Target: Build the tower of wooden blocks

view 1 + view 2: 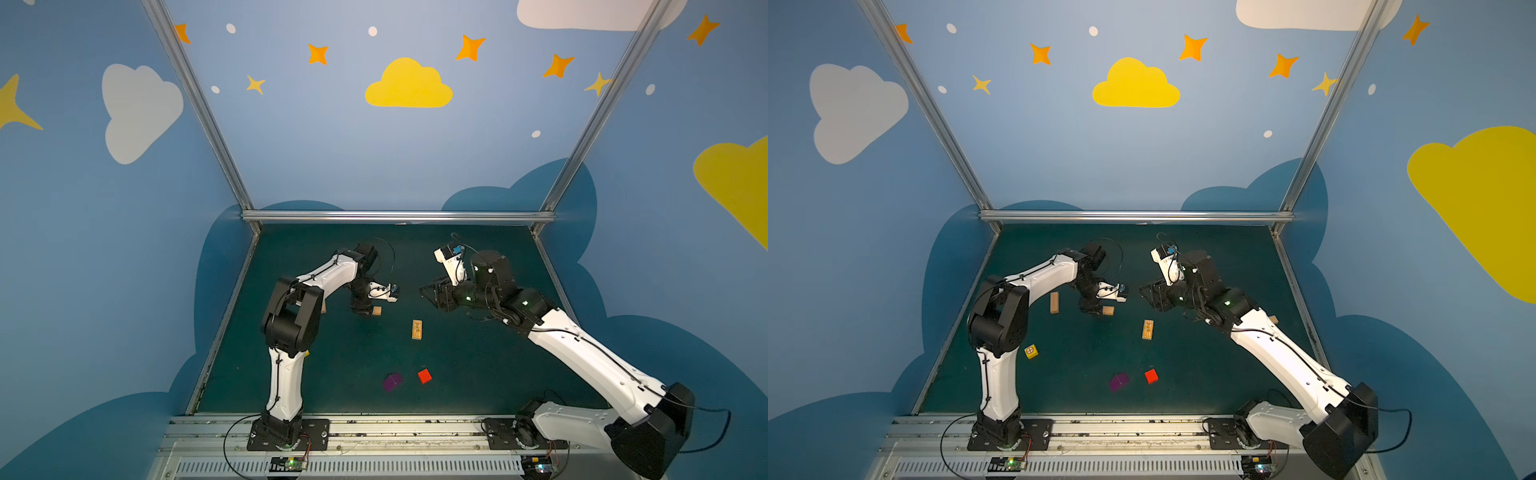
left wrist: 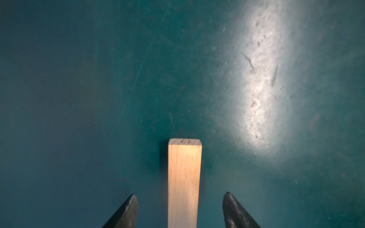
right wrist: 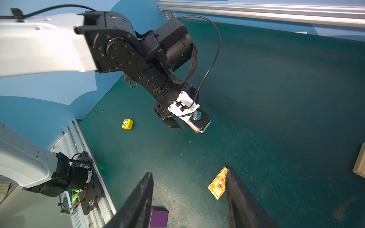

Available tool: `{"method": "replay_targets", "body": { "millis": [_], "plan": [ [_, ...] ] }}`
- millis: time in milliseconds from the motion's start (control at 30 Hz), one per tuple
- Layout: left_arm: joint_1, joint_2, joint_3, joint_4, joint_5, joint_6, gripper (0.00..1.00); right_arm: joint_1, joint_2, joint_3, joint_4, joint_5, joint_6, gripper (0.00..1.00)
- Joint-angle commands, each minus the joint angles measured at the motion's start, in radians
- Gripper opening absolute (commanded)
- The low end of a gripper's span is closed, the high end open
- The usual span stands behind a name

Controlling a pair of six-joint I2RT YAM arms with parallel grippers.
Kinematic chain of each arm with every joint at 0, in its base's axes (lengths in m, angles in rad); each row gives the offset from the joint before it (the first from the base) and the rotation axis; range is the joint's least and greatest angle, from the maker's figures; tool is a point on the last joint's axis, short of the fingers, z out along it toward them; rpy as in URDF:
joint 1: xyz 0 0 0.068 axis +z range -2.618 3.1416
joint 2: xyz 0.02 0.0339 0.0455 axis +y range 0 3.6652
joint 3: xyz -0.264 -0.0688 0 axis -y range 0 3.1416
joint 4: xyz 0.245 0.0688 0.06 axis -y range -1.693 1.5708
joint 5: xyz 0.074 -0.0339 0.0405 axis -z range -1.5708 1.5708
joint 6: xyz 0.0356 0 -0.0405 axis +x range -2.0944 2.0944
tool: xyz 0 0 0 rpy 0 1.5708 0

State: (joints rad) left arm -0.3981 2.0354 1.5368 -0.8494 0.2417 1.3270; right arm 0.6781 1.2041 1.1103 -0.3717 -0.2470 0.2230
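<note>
In both top views the wood blocks lie singly on the green bench (image 1: 478, 374). The left pincer (image 1: 365, 309) is low over a plain plank (image 1: 377, 311) left of the bench's middle, and only the plank's end shows. A printed plank (image 1: 417, 329) lies near the middle. The red cube (image 1: 424, 376) and purple cube (image 1: 392, 382) sit side by side toward the near edge. The right pincer (image 1: 428, 291) hangs above the bench, right of the middle, pointing toward the left arm. In a top view a second plain plank (image 1: 1054, 302) lies nearer the left edge, and a yellow cube (image 1: 1031, 351) sits just beside the left arm.

In the left wrist view the left pincer's fingers (image 2: 126, 213) stand apart, straddling the plain plank with a gap on each side. The plank lies flat on the bench.

In the right wrist view the right pincer's fingers (image 3: 241, 197) stand apart with nothing between them. The printed plank shows by one finger and the purple cube by the other.
</note>
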Motion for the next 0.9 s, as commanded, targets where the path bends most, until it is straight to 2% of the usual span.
{"method": "replay_targets", "body": {
  "millis": [0, 167, 267, 333, 467, 700, 800, 867],
  "plan": [
    [0.006, -0.068, 0.003, -0.034, 0.026, -0.004, 0.7, 0.006, -0.026, 0.002, -0.018, 0.023, -0.016, 0.57],
    [0.001, -0.189, -0.016, 0.011, 0.062, -0.019, 0.72, 0.006, -0.031, 0.006, -0.021, 0.057, -0.027, 0.64],
    [-0.01, -0.31, -0.071, 0.156, 0.1, -0.122, 0.8, 0.003, -0.029, 0.008, -0.022, 0.105, -0.027, 0.68],
    [-0.027, -0.388, -0.131, 0.304, 0.101, -0.232, 0.86, 0.0, -0.024, 0.011, -0.021, 0.154, -0.014, 0.71],
    [-0.081, -0.509, -0.225, 0.592, 0.025, -0.577, 0.96, -0.015, -0.004, 0.026, -0.046, 0.286, 0.043, 0.73],
    [-0.112, -0.643, -0.257, 0.588, -0.022, -1.13, 0.97, -0.059, 0.023, 0.051, -0.132, 0.431, 0.16, 0.74],
    [-0.111, -0.682, -0.331, 0.568, -0.065, -1.264, 0.97, -0.079, 0.011, 0.034, -0.155, 0.464, 0.18, 0.73],
    [-0.112, -0.693, -0.366, 0.534, -0.064, -1.294, 0.97, -0.092, -0.001, 0.032, -0.193, 0.485, 0.182, 0.72]
  ]
}}
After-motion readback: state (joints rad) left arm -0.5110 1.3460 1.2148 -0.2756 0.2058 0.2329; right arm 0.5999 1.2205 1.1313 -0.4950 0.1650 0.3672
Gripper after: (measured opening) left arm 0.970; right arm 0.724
